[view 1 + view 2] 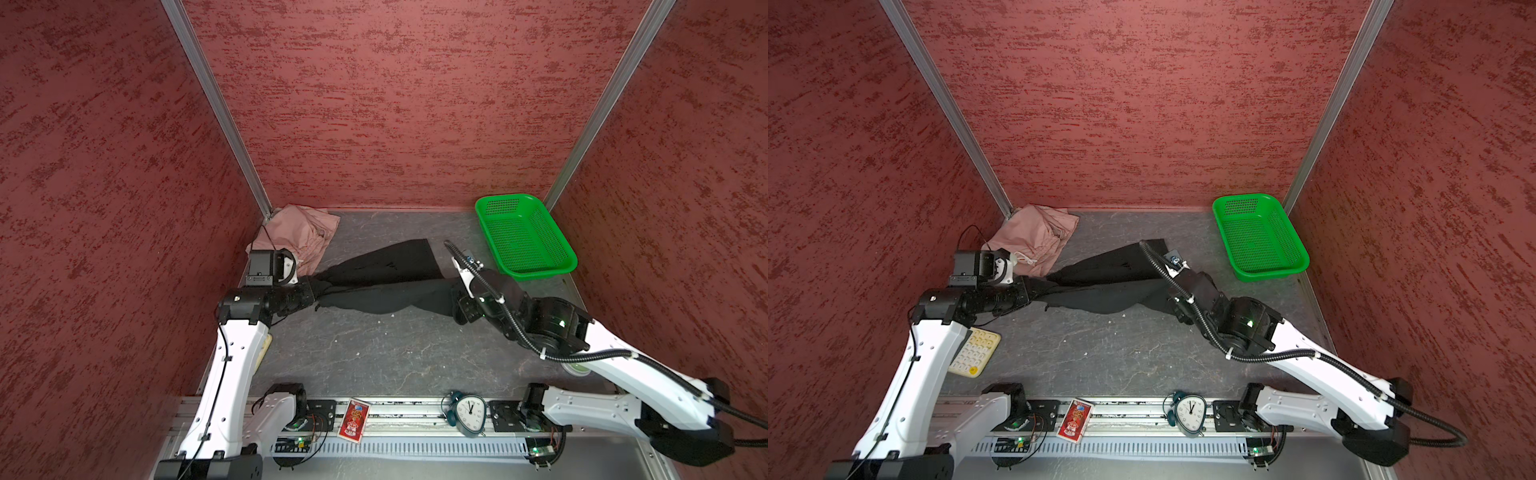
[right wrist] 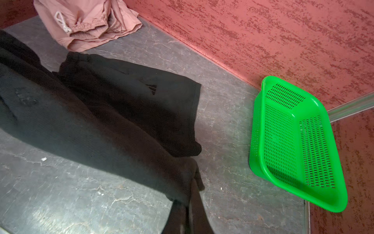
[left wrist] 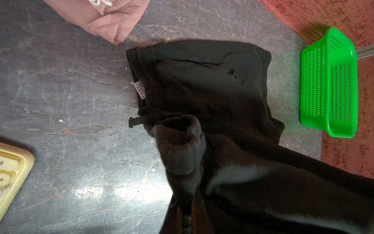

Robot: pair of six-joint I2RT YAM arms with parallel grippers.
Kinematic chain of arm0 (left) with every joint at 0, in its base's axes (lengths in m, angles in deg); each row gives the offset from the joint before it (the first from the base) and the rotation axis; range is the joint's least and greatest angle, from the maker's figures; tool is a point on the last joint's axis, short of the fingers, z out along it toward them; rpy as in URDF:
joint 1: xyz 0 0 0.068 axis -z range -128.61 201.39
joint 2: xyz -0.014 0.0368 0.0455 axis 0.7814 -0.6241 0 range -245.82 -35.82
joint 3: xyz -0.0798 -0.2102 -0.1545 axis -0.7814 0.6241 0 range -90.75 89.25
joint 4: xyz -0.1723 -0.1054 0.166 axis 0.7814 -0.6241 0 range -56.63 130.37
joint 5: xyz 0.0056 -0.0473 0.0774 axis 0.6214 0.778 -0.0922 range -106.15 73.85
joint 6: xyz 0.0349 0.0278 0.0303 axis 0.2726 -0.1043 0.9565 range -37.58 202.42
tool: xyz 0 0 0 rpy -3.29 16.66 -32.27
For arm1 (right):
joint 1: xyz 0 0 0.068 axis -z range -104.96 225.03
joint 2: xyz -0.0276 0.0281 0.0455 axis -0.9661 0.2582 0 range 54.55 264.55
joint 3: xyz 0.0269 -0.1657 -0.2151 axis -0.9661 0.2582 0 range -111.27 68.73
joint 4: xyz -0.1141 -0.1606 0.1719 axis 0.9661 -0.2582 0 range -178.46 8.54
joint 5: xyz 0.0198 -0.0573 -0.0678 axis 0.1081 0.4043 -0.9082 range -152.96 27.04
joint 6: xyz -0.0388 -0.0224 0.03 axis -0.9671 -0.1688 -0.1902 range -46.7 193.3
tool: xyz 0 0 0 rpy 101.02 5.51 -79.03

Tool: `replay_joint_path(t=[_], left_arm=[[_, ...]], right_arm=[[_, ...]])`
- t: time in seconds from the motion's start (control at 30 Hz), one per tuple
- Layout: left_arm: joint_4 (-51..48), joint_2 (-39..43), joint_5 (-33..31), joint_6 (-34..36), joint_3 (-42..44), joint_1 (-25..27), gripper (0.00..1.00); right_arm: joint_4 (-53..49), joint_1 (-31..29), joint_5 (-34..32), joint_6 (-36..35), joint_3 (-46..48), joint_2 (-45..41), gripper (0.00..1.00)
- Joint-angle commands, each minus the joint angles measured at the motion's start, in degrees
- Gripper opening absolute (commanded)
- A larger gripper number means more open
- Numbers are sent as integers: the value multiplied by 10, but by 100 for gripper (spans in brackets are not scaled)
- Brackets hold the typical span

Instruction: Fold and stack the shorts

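Observation:
The black shorts [image 1: 382,282] [image 1: 1100,286] hang stretched in a band between my two grippers, partly lifted, with one leg trailing on the table toward the back. My left gripper [image 1: 313,291] [image 1: 1032,291] is shut on their left end; in the left wrist view the cloth [image 3: 222,97] bunches over the gripper [image 3: 187,212]. My right gripper [image 1: 455,297] [image 1: 1173,301] is shut on the right end, and in the right wrist view the fabric [image 2: 101,113] is pinched at the gripper [image 2: 191,204]. The pink shorts [image 1: 299,232] [image 1: 1036,239] [image 3: 105,18] [image 2: 85,22] lie crumpled in the back left corner.
A green mesh basket [image 1: 540,271] [image 1: 1271,273] [image 3: 340,131] [image 2: 293,202] stands empty at the back right by the wall. A cream calculator [image 1: 976,351] [image 3: 12,174] lies under the left arm. A clock [image 1: 469,411] and a red packet [image 1: 353,424] sit on the front rail.

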Motion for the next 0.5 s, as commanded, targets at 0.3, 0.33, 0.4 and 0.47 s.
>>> replay_joint_path(t=[0.3, 0.33, 0.4, 0.47], left_arm=[[36, -142, -38, 43, -58, -34, 0], [37, -153, -40, 47, -61, -37, 0], [43, -176, -43, 53, -69, -43, 0], [49, -198, -45, 57, -81, -49, 0]], right_arm=[[174, 181, 201, -198, -85, 187, 0], [175, 191, 209, -207, -95, 204, 0], [176, 211, 221, -228, -121, 250, 0], [182, 222, 224, -250, -147, 290, 0]])
